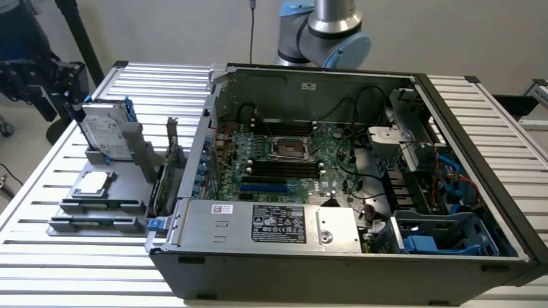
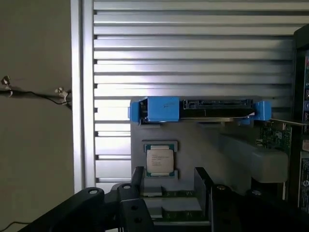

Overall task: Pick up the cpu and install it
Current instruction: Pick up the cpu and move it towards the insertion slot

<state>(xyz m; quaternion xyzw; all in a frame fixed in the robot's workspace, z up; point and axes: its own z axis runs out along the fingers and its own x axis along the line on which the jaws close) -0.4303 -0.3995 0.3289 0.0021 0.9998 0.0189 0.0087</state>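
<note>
The cpu [image 1: 92,184] [image 2: 160,161] is a small square chip with a silver top. It lies flat in a recess of a grey holder [image 1: 137,163] [image 2: 203,145], on the exterior view's left beside the computer case. My gripper [image 2: 170,181] hovers above the holder with its two black fingers [image 2: 137,179] apart and nothing between them. The cpu sits just beyond the fingertips, untouched. On the green motherboard, the empty cpu socket [image 1: 289,149] lies open in the middle of the case.
A silver hard drive in a blue frame [image 1: 107,131] [image 2: 198,108] stands upright on the holder behind the cpu. Green memory sticks [image 1: 99,206] lie in front of it. The open case [image 1: 342,256] holds cables and a power supply. The arm's base [image 1: 330,32] rises behind the case on the slatted table [image 1: 77,263].
</note>
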